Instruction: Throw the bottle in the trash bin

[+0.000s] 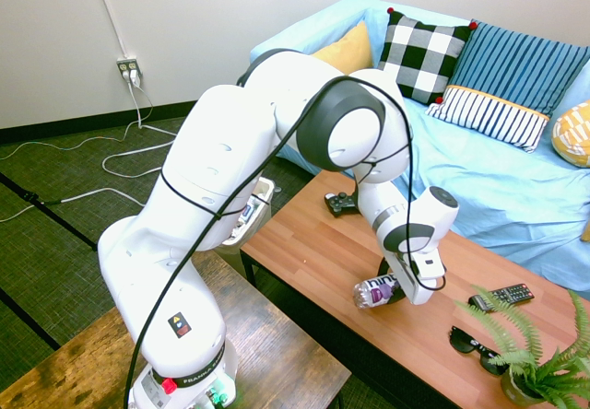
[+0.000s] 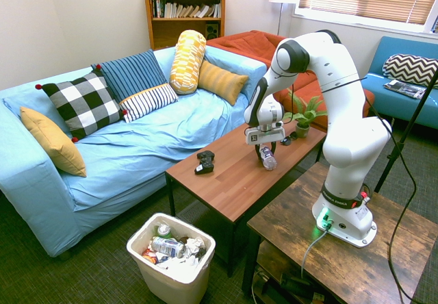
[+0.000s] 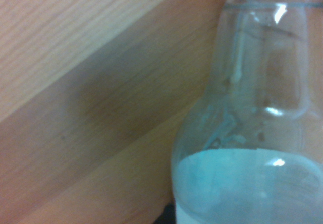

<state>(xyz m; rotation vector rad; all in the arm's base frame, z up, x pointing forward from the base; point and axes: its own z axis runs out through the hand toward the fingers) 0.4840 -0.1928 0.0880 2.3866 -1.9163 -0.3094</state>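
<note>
I have the tool pointed steeply down over the bottle, which lies on its side on the wooden table. The fingers reach down on either side of the bottle, but I cannot tell from either outside view whether they are open, closing or already clamped on it. The bottle rests on the table top, near the edge facing the arm's base. In the wrist view the clear neck and shoulder of the bottle fill one side of the picture, with the pale label band below them and wood grain beside them.

Further along the same table I note a black game controller toward the sofa end, well apart from the bottle. At the other end are a remote control, a pair of dark sunglasses and a small potted fern.

The trash bin stands on the carpet beyond the controller end of the table, lower than the table top, and holds mixed rubbish. A blue sofa with several cushions runs along the far side of the table.
</note>
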